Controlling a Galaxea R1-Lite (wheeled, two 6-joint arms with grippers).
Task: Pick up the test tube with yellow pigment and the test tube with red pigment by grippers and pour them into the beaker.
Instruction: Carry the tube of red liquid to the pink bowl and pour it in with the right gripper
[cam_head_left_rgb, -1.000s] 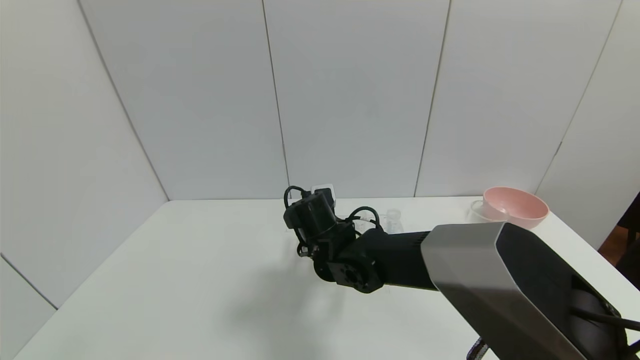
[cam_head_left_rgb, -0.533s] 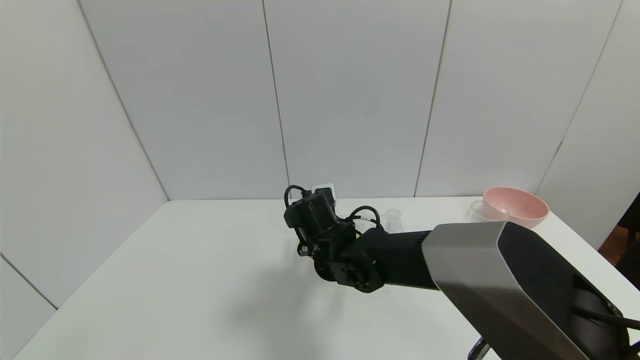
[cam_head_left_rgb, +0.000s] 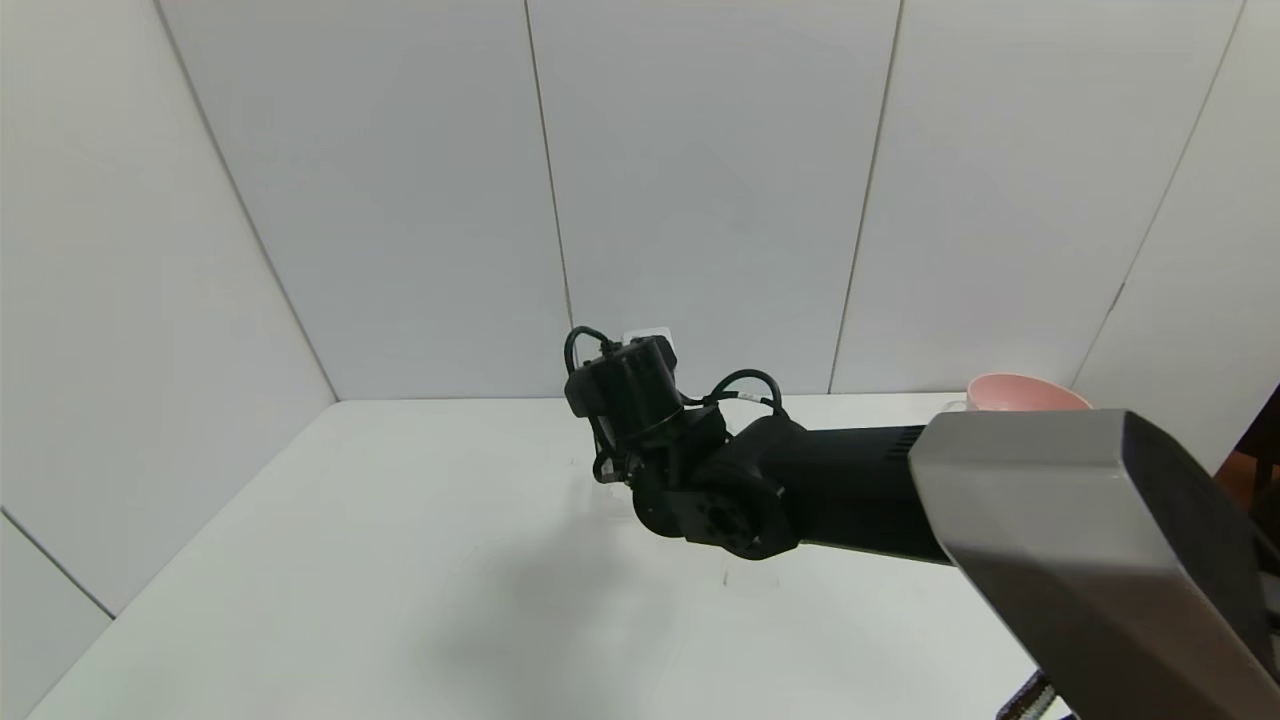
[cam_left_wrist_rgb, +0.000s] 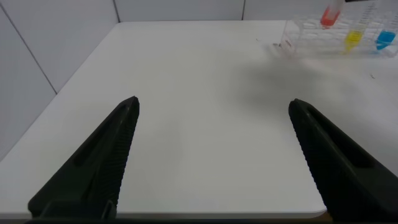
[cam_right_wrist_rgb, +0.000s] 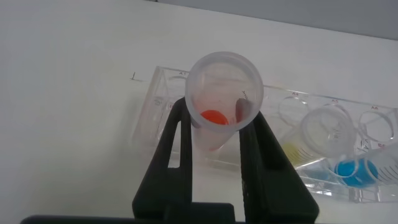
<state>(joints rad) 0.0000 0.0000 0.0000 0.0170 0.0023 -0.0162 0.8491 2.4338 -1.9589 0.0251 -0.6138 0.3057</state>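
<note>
Here, my right pincer (cam_right_wrist_rgb: 214, 134) is clamped just below the rim of the test tube with red pigment (cam_right_wrist_rgb: 222, 99), holding it above the clear rack (cam_right_wrist_rgb: 329, 186) at the far middle of the surface (cam_head_left_rgb: 400, 560). The test tube with yellow pigment (cam_right_wrist_rgb: 320, 137) sits in the rack. My left pincer (cam_left_wrist_rgb: 214, 155) hangs open, empty, nearer in. I judge the tube light, slick and fragile.

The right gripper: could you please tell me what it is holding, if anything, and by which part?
The right gripper holds the test tube with red pigment, clamped on its upper body just below the wide rim, above the tube rack.
</note>
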